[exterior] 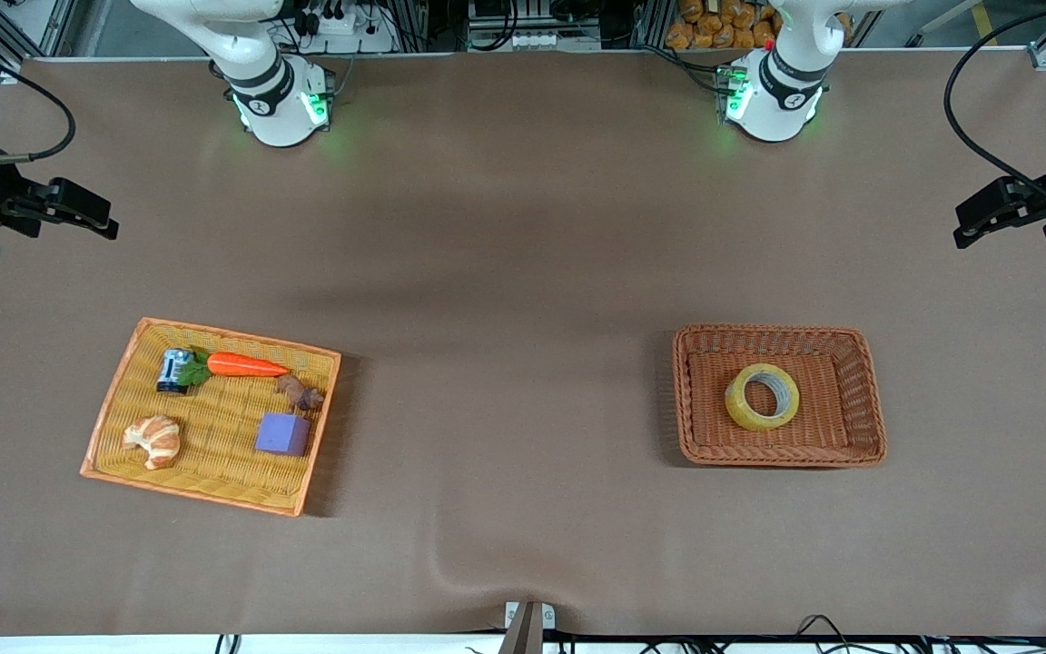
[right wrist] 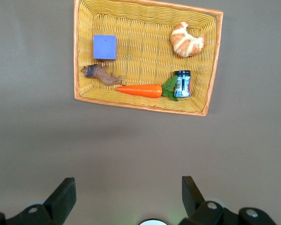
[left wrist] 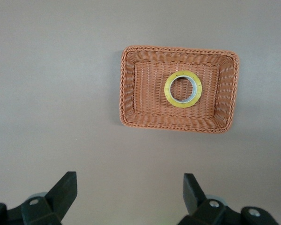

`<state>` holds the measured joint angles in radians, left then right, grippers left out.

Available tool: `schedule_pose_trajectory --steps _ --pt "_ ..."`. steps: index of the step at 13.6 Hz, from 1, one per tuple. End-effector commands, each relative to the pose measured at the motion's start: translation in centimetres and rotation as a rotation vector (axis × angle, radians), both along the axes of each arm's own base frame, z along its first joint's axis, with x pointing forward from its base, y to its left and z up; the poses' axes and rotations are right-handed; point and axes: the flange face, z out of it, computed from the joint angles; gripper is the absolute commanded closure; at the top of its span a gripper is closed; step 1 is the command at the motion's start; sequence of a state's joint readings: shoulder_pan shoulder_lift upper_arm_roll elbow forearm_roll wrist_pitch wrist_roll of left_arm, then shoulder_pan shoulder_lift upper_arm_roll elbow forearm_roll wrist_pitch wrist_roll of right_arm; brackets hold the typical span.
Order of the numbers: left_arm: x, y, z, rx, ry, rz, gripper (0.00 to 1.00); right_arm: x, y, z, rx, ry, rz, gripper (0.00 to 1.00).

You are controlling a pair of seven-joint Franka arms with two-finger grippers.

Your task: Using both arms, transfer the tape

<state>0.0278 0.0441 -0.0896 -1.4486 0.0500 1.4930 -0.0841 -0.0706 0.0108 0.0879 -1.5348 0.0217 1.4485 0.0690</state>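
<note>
The tape (exterior: 741, 409), a yellowish ring with a grey core, lies flat in the brown wicker basket (exterior: 782, 457) toward the left arm's end of the table. The left wrist view looks down on the tape (left wrist: 167, 89) and its basket (left wrist: 178, 126). My left gripper (exterior: 968, 222) hangs high over bare table at that end, away from the basket; its black fingers stand wide open with nothing between them (left wrist: 129, 180). My right gripper (exterior: 101, 218) hangs over the table's other end, also open and empty (right wrist: 128, 183). Both arms wait.
A yellow wicker tray (exterior: 214, 495) toward the right arm's end holds a carrot (exterior: 246, 365), a croissant (exterior: 152, 440), a purple block (exterior: 283, 433), a small jar (exterior: 172, 371) and a brown lump (exterior: 300, 392). Brown cloth covers the table.
</note>
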Motion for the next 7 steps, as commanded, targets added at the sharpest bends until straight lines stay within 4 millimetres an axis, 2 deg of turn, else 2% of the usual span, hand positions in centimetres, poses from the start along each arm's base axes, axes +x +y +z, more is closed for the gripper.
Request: schedule_pose_trajectory --steps 1,5,7 --pt "-0.3 -0.2 -0.2 -0.003 -0.007 0.001 0.0 -0.2 0.0 0.2 0.004 -0.008 0.004 0.0" --pt "0.0 -0.6 -0.4 -0.008 -0.003 -0.016 0.0 -0.1 0.0 0.1 0.004 -0.008 0.002 0.0" --pt "0.0 -1.7 -0.4 -0.013 -0.003 -0.035 0.0 -0.1 0.0 0.1 0.006 -0.01 0.002 0.0"
